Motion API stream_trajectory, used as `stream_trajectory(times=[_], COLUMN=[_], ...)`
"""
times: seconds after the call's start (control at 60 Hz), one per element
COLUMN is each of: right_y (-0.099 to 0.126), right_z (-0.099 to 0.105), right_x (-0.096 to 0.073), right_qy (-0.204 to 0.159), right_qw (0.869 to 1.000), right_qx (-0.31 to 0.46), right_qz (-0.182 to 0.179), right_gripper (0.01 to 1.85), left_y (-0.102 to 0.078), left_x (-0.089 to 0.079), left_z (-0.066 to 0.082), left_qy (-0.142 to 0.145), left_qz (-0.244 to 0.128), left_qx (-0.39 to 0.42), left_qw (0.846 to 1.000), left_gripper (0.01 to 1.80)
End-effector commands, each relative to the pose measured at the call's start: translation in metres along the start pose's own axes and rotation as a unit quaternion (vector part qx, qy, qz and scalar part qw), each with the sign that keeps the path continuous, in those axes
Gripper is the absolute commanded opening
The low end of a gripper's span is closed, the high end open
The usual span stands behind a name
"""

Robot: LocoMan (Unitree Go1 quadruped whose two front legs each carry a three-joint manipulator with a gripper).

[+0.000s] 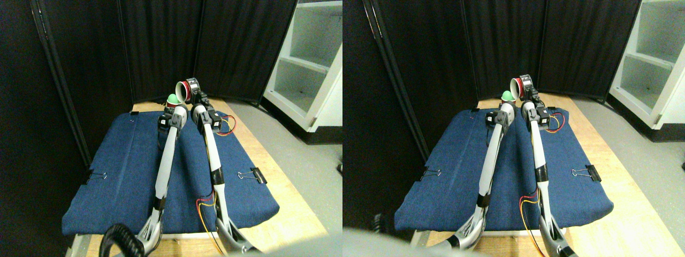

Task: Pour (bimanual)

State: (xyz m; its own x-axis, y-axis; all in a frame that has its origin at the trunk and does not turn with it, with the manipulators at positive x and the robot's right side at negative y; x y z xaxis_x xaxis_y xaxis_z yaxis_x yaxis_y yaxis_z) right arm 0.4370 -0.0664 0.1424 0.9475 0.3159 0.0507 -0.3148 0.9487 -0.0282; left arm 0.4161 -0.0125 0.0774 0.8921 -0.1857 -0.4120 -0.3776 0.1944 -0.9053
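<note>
This looks like a lab: black curtains (160, 48) close off the back, a blue cloth (134, 171) is clipped onto a wooden table (278, 182), and a white shelf (310, 59) stands beside.

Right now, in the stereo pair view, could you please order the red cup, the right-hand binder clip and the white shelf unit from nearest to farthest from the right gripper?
1. red cup: at the right gripper, tipped toward the green object on its left.
2. right-hand binder clip: on the blue cloth's right edge, toward the robot.
3. white shelf unit: off the table, far right.
</note>
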Motion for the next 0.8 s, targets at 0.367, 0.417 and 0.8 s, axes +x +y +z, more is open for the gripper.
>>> stream_trajectory(times=[0.367, 0.417, 0.8], right_y=[0.0, -0.001, -0.018], right_z=[0.004, 0.005, 0.004], right_x=[0.0, -0.001, -0.001], right_qy=[-0.039, -0.041, -0.047], right_qw=[0.989, 0.978, 0.826], right_qx=[0.106, 0.163, 0.491], right_qz=[-0.092, -0.123, -0.272], right_gripper=[0.33, 0.33, 0.33], left_y=[-0.007, -0.007, -0.007], left_x=[0.001, 0.001, 0.002], left_z=[0.001, 0.001, 0.009], left_qy=[0.0, -0.001, -0.005], left_qz=[-0.02, -0.02, -0.029], left_qx=[-0.011, -0.007, 0.007], left_qw=[1.0, 1.0, 1.0], left_gripper=[0.33, 0.33, 0.33])
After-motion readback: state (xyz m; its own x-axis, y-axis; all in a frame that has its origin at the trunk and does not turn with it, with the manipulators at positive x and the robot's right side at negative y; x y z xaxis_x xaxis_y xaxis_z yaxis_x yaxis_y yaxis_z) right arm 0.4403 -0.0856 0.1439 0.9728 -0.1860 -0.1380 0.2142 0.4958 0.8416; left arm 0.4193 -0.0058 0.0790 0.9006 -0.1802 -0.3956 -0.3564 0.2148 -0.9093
